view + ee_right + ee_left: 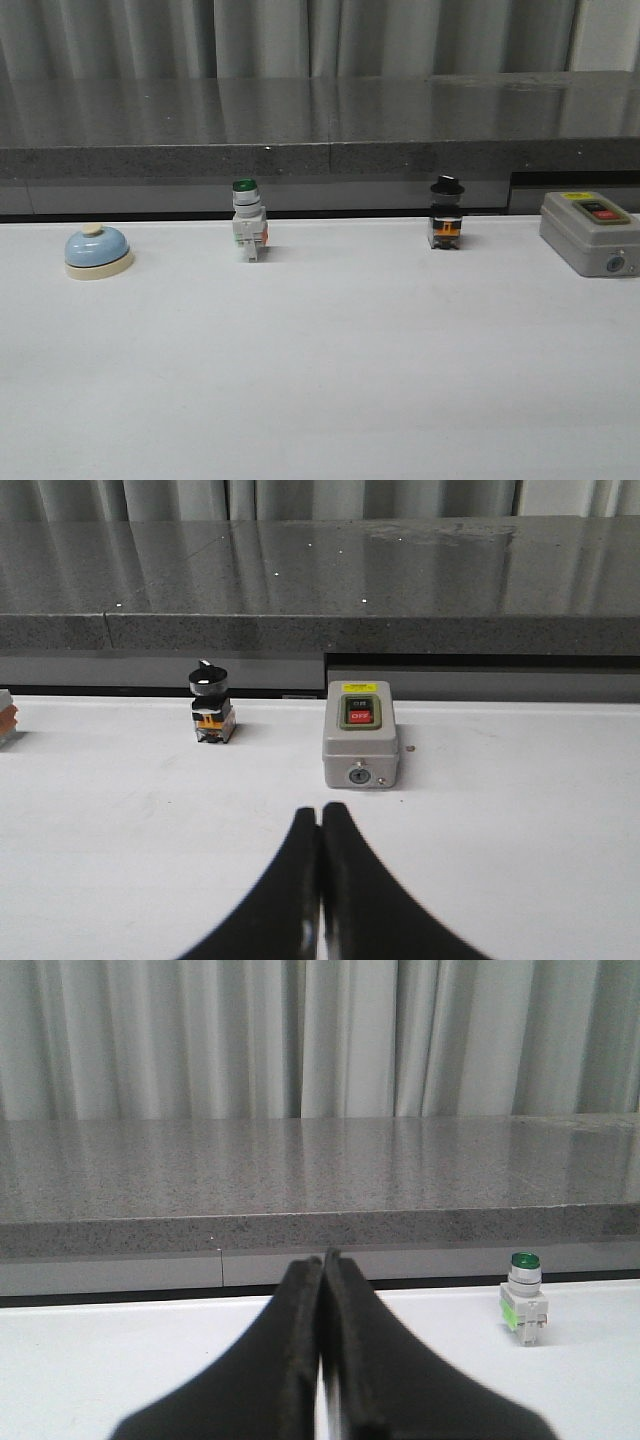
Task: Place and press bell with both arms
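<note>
The light-blue bell (97, 250) with a cream base and button stands at the far left of the white table, near the back edge. It shows only in the front view. Neither arm shows in the front view. My left gripper (323, 1258) is shut and empty, raised over the table, with the bell out of its view. My right gripper (320, 811) is shut and empty, a short way in front of the grey box.
A green-capped white push switch (248, 222) stands at the back, also in the left wrist view (524, 1298). A black knob switch (446, 214) stands right of it. A grey box with red and black buttons (590, 233) sits far right, also in the right wrist view (360, 734). A grey stone ledge (320, 120) runs behind the table.
</note>
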`<action>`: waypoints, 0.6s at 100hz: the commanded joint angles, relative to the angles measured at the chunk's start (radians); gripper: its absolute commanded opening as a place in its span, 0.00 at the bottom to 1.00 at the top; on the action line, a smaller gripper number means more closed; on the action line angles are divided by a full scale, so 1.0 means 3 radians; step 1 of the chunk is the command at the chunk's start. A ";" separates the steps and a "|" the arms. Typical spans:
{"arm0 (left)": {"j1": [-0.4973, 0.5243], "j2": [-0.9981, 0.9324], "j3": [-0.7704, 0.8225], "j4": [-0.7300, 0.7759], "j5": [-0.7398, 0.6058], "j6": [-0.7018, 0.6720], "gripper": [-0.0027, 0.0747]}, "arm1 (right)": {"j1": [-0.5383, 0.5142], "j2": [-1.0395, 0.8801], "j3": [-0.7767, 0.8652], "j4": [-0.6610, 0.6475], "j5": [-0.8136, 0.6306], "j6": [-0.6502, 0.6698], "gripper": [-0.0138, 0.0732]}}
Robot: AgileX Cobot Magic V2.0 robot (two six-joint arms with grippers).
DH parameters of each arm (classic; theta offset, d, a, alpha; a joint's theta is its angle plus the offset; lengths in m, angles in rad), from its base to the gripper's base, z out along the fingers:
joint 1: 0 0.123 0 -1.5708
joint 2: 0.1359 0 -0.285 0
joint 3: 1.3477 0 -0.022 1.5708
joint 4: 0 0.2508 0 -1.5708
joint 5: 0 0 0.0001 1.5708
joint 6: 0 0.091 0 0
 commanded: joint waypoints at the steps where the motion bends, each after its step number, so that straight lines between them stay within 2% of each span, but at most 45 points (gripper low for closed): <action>1: 0.0010 -0.0086 0.0138 -0.0001 -0.0259 -0.0032 0.01 | -0.0030 -0.0059 -0.0044 -0.0040 -0.0290 -0.0001 0.09; 60: 0.0010 -0.0073 0.0072 -0.0040 -0.0183 -0.0032 0.01 | -0.0030 -0.0059 -0.0044 -0.0040 -0.0290 -0.0001 0.09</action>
